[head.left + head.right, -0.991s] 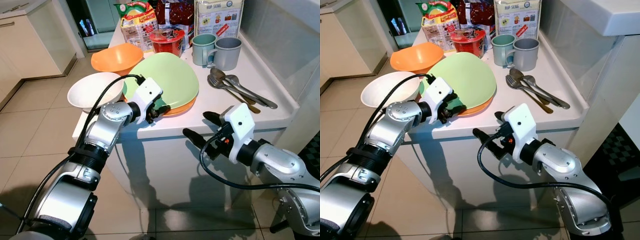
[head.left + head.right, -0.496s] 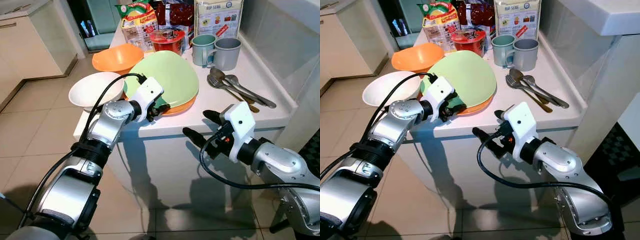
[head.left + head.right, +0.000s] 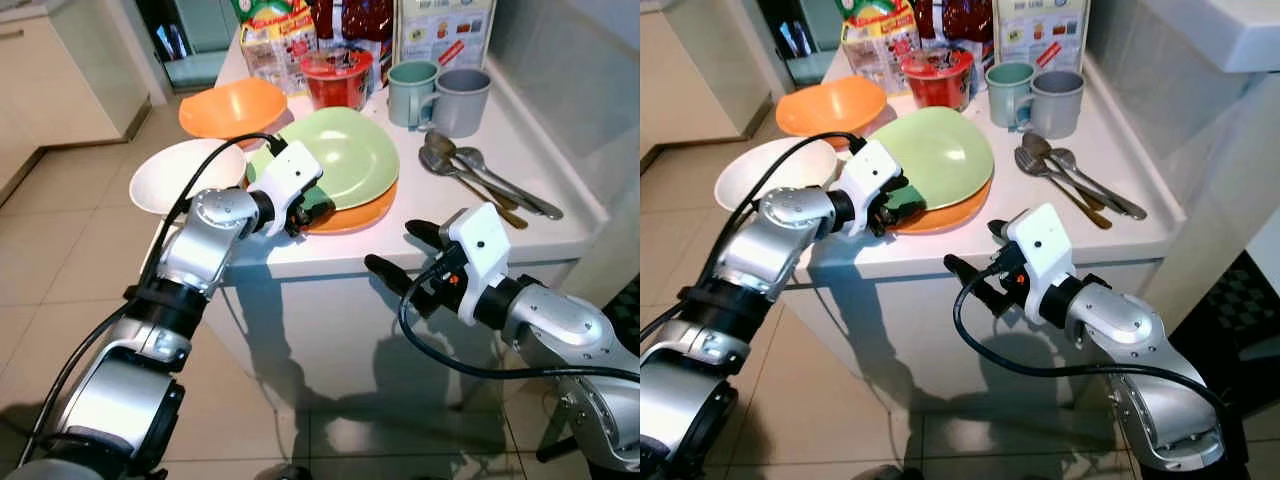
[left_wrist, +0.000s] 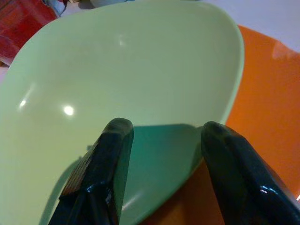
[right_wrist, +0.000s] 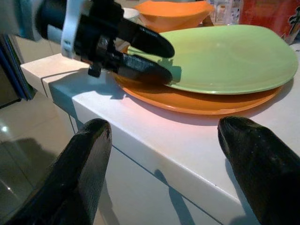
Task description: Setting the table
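Left wrist view, left gripper straddling green plate rim

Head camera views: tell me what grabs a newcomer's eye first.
The round pale green plate stacked on a round orange plate near the white counter's front edge stands out, with the left gripper at its near rim. The right gripper hangs open before the counter's front.

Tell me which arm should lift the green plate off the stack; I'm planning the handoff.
Left. The left pincer already straddles the near rim of the green plate, which lies on the orange plate. The right pincer hangs open in front of the counter edge, off the plates.
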### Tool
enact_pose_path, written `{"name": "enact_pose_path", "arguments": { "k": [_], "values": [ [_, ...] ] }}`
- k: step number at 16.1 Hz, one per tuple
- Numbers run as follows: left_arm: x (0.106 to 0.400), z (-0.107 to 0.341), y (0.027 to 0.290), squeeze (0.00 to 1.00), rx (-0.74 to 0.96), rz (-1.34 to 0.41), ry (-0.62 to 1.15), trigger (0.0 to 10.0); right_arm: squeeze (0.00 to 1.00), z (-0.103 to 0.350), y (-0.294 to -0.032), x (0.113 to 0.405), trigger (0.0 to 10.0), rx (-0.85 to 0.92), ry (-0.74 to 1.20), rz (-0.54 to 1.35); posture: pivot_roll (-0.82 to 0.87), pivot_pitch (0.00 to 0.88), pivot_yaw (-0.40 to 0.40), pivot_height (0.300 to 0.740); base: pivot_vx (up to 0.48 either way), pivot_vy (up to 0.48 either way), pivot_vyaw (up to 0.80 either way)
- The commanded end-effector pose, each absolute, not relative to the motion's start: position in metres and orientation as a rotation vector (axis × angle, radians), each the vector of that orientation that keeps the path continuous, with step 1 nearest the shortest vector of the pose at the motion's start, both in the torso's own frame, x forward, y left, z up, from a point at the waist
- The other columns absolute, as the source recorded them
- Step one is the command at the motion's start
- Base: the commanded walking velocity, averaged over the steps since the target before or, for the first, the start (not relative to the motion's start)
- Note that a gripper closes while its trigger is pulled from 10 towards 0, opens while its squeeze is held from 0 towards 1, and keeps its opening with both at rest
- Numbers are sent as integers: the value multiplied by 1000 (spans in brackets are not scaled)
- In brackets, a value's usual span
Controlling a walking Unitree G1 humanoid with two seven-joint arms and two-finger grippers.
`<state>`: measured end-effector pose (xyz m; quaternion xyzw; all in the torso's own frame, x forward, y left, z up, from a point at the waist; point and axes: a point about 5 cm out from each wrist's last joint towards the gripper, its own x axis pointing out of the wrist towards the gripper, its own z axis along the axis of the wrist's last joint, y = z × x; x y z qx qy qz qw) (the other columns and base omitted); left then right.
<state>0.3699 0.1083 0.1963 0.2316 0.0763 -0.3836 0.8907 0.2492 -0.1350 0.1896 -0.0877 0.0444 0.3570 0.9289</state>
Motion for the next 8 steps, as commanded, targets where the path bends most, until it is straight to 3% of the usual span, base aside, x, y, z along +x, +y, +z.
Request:
{"name": "enact_pose_path", "arguments": {
  "k": [1, 8],
  "values": [
    [369, 206, 115, 0, 467, -779, 146, 10000, 0, 191, -131, 250, 10000, -168, 86, 747, 31, 47, 134, 740, 0, 0, 0],
    [349, 224, 108, 0, 443, -817, 134, 10000, 0, 189, -130, 252, 10000, -168, 88, 750, 39, 35, 132, 740, 0, 0, 0]
  ]
}}
